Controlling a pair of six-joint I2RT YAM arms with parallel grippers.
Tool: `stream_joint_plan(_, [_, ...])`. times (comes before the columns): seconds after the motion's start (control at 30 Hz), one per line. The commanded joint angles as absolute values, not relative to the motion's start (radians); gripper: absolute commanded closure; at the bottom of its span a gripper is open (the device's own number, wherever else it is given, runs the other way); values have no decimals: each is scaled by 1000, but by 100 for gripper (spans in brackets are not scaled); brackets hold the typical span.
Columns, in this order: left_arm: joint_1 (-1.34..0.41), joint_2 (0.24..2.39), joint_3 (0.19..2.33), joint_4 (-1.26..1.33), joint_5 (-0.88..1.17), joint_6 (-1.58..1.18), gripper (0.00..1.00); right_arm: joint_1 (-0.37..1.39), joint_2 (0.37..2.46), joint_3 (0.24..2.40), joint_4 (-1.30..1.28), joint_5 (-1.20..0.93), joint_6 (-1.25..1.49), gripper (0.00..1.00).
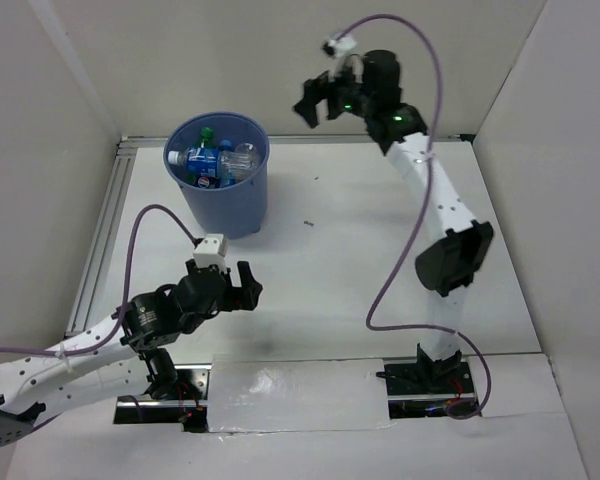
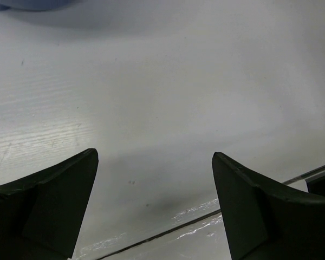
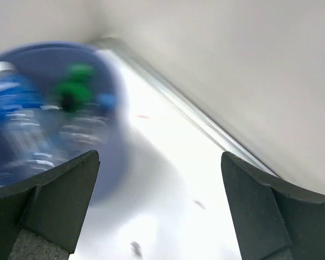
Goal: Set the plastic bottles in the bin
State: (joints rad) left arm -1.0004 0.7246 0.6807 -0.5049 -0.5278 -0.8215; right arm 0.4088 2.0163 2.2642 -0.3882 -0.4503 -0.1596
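Observation:
The blue-violet bin [image 1: 219,206] stands at the back left of the table with several plastic bottles [image 1: 216,160] inside, clear, blue-labelled and green-capped. In the right wrist view the bin [image 3: 105,157] and its bottles [image 3: 70,97] appear blurred at the left. My right gripper [image 1: 320,100] is open and empty, raised high to the right of the bin near the back wall. My left gripper [image 1: 248,285] is open and empty, low over the table in front of the bin. The left wrist view shows only bare table between my fingers [image 2: 54,200].
White walls enclose the table on three sides, with a metal rail [image 1: 100,235] along the left edge and the back. A taped strip [image 1: 290,395] lies between the arm bases. The bin's base [image 2: 27,4] shows at the top left of the left wrist view.

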Motion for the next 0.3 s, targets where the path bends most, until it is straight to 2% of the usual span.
stream_joint_plan(0.0, [-1006,748,736,-364,-506,-718,1,301,1830,2110,-506,-171,-112,0])
stream_joint_plan(0.07, [-1006,775,747,-307,-491,-693,1,267,1733,1992,-540,-53,-100,0])
stream_joint_plan(0.1, [-1006,785,756,-287,-468,-665,1,267,1694,1859,-549,57,-100,0])
stream_joint_plan(0.2, [-997,845,790,-250,-454,-631,1,203,1473,1575,-430,69,-147,0])
stream_joint_plan(0.27, [-986,902,834,-259,-439,-583,1,161,1273,1218,-292,55,-156,0])
